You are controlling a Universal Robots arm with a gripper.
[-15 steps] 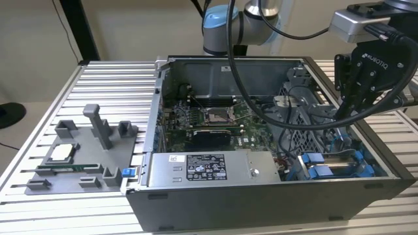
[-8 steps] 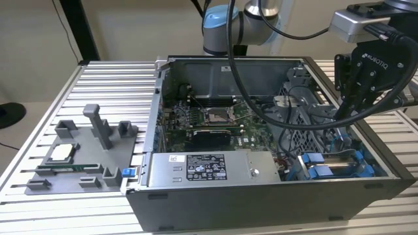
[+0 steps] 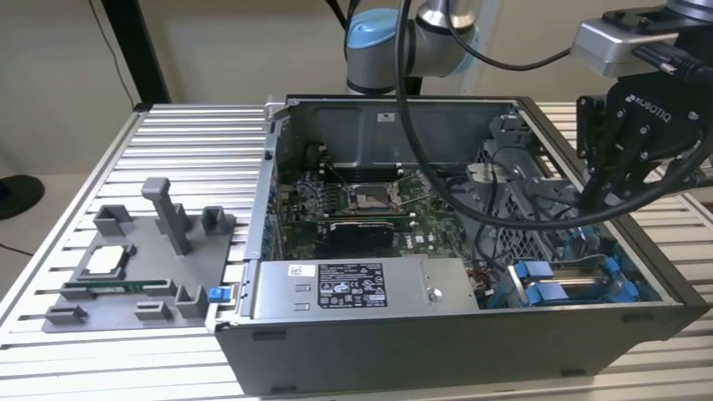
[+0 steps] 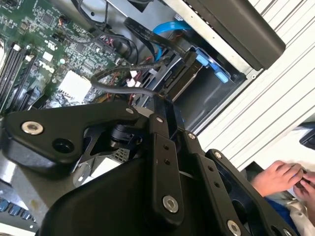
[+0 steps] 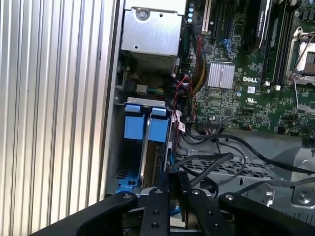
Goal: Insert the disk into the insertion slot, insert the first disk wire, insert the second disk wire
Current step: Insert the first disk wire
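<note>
Jaws clenched on disk wire [image 4: 123, 89], right by the seated disk [image 5: 145, 127].

Jaws are pinched together w/ the dark wire's end btwn their tips, in both wrist views; the wire curves off toward the mobo [image 5: 236, 98]. Just past the tips the disk, in its blue carrier, sits down inside the insertion slot [image 5: 110, 157]. That slot is at the near corner of the computer case [image 3: 446, 351] on the exterior view's right, beside the PSU box [image 3: 356, 288]. Other black cables cross the case interior near the tips. Case stands open-topped on a slatted metal worktop [image 3: 189, 142]. A grey parts fixture [image 3: 145, 267] lies on the worktop, close beside the case, at the exterior view's left. A person's hand [image 4: 278, 177] shows past the worktop edge in the second wrist view.
</note>
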